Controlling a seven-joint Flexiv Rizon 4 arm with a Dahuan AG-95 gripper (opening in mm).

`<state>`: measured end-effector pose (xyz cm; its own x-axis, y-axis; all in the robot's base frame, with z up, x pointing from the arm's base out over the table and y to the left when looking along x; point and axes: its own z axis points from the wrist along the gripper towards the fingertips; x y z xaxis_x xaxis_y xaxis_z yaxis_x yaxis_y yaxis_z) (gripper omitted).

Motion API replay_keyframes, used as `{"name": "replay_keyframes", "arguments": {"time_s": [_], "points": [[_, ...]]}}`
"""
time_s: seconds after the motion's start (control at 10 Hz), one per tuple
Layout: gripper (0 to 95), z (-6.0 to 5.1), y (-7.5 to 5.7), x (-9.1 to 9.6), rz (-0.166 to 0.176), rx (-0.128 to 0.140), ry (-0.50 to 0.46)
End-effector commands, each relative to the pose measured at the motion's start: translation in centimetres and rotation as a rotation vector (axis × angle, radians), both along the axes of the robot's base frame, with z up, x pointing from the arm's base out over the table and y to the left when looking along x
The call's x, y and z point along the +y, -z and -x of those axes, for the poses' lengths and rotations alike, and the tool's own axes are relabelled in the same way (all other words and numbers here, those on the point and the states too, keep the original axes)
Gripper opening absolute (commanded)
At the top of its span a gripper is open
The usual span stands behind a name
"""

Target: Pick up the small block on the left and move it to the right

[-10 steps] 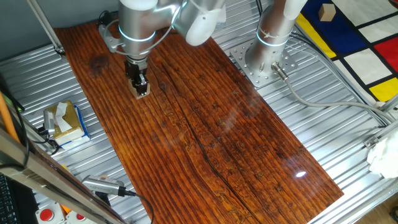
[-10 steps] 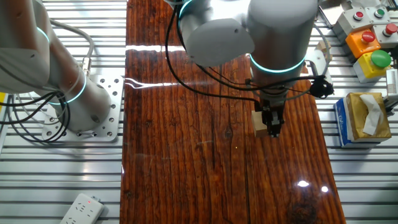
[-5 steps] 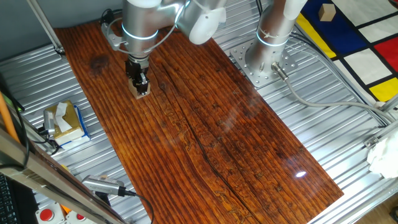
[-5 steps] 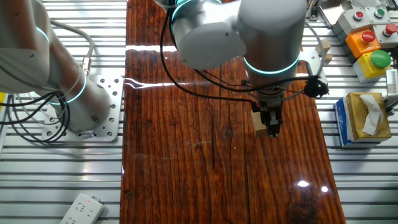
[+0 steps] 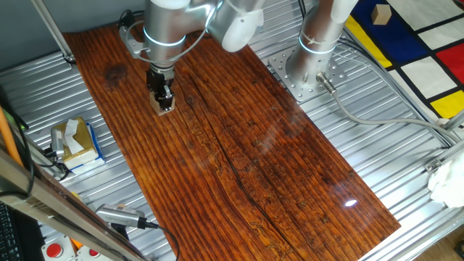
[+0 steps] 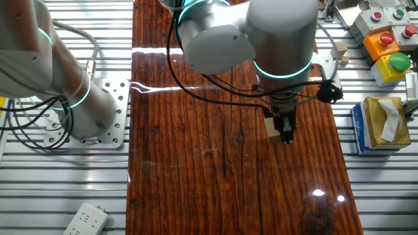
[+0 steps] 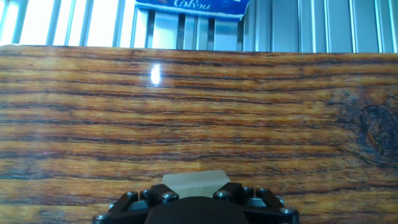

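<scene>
The small block [image 5: 166, 109], a plain light-tan wooden piece, sits at the wooden board's left side. It also shows in the other fixed view [image 6: 272, 126] and at the bottom of the hand view [image 7: 193, 181]. My gripper [image 5: 164, 104] points straight down over it, with one finger on each side of the block. The fingertips [image 7: 231, 190] press against its two sides. The gripper also shows in the other fixed view [image 6: 286, 135]. The block is at the board's surface or barely above it; I cannot tell which.
The dark wooden board [image 5: 239, 145] lies on a ribbed metal table. A yellow-and-blue tissue box [image 5: 75, 141] stands off the board's left edge, also seen in the other fixed view [image 6: 382, 123]. A second arm's base [image 5: 308, 69] stands at the back right. Button boxes [image 6: 385, 46] stand beside the tissue box.
The arm's upper body has shifted slightly. The gripper stays on the block at about the same spot.
</scene>
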<state>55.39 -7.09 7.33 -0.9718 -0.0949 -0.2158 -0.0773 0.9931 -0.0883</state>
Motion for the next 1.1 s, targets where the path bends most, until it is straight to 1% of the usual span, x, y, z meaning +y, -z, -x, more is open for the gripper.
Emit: {"name": "replay_keyframes", "arguments": {"time_s": [0.1, 0.3, 0.5, 0.6, 0.8, 1.0, 1.1], "points": [[0.0, 0.0, -0.1, 0.0, 0.002, -0.004, 0.001], [0.0, 0.0, -0.1, 0.0, 0.003, -0.006, 0.007], [0.0, 0.1, -0.3, 0.0, 0.001, -0.002, 0.013], [0.0, 0.0, -0.7, 0.0, 0.000, 0.017, 0.025], [0.0, 0.1, -2.2, 0.3, -0.006, 0.057, 0.038], [0.0, 0.1, -3.4, 0.6, -0.024, 0.083, 0.053], [0.0, 0.1, -4.0, 1.2, -0.037, 0.098, 0.074]]}}
